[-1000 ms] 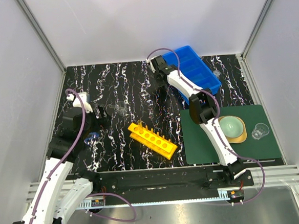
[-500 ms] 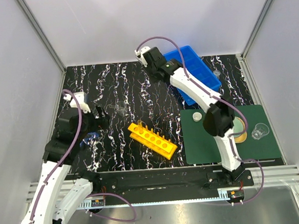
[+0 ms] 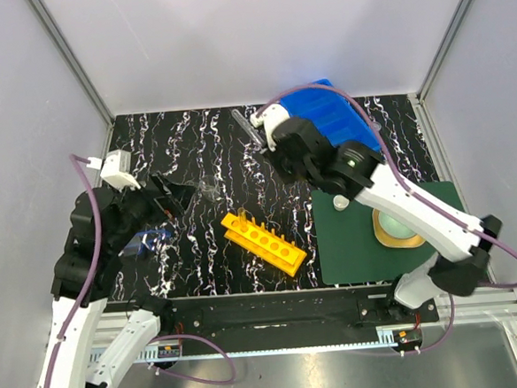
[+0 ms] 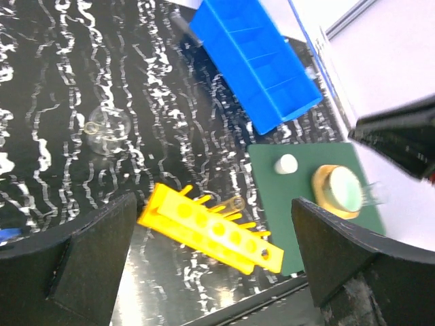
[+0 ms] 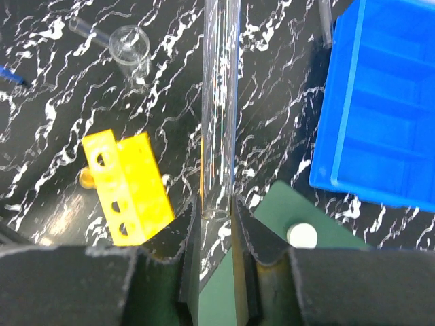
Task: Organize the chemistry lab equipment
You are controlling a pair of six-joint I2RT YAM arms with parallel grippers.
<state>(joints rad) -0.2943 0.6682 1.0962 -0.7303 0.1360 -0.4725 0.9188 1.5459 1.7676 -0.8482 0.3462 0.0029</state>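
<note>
My right gripper (image 5: 217, 210) is shut on a clear glass tube (image 5: 221, 102) that sticks out ahead of the fingers; in the top view this tube (image 3: 245, 124) points to the back left, beside the blue divided bin (image 3: 333, 118). The yellow rack (image 3: 264, 241) lies mid-table with one tube (image 4: 236, 202) in an end hole. A white round piece (image 3: 340, 202) rests on the green mat (image 3: 351, 250). A clear beaker (image 3: 209, 190) stands just ahead of my left gripper (image 3: 183, 193), which is open and empty.
A pale green dome on a tan disc (image 4: 336, 190) sits on the mat, partly under the right arm in the top view. Another tube (image 5: 85, 28) lies by the beaker (image 5: 130, 44), and one (image 5: 325, 20) beside the bin. A small blue item (image 3: 155, 239) lies near the left arm.
The right arm has risen, carrying the tube. The left arm has risen and tilted, its gripper still open.
</note>
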